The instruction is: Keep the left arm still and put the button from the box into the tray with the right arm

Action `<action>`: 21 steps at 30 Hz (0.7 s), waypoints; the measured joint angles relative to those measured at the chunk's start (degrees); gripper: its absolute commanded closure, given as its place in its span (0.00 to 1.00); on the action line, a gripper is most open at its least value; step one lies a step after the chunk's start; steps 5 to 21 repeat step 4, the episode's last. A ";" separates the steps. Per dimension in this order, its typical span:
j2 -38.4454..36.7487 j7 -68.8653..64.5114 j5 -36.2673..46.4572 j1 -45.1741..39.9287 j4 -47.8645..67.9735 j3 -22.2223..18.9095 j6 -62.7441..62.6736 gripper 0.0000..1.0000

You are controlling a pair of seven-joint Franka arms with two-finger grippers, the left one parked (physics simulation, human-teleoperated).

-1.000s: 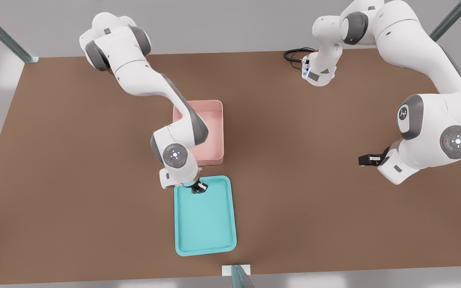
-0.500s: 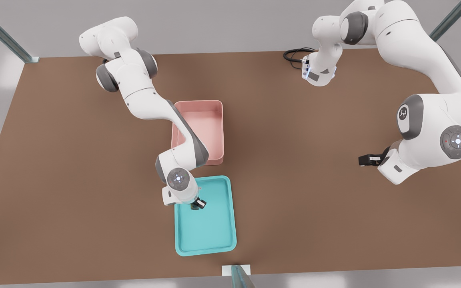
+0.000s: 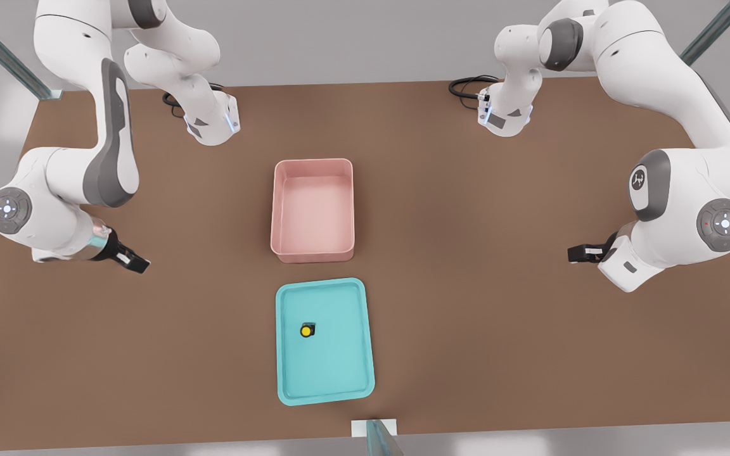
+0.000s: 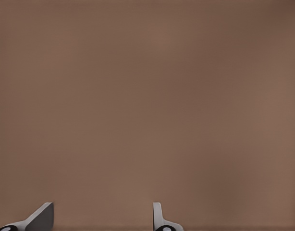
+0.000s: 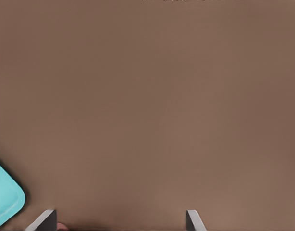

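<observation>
The jaws (image 3: pixel 137 263) hang parted and empty over the bench (image 3: pixel 498 316), well apart from the tray (image 3: pixel 339 367). The button (image 3: pixel 306 330) lies on its side inside it. Little could go wrong, I judge; only a stray sweep back might shift it.

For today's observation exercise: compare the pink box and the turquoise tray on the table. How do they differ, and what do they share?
The box is pale pink with tall walls; the tray is turquoise with a low rim. The box holds nothing; the tray holds the button. The tray looks slightly longer than the box. Both are rounded-corner rectangles lying in line on the brown table. The gripper, open, hangs off toward the front view's left, away from both.
</observation>
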 measured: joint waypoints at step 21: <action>0.16 -6.32 -0.32 -16.23 0.55 18.01 0.00 0.00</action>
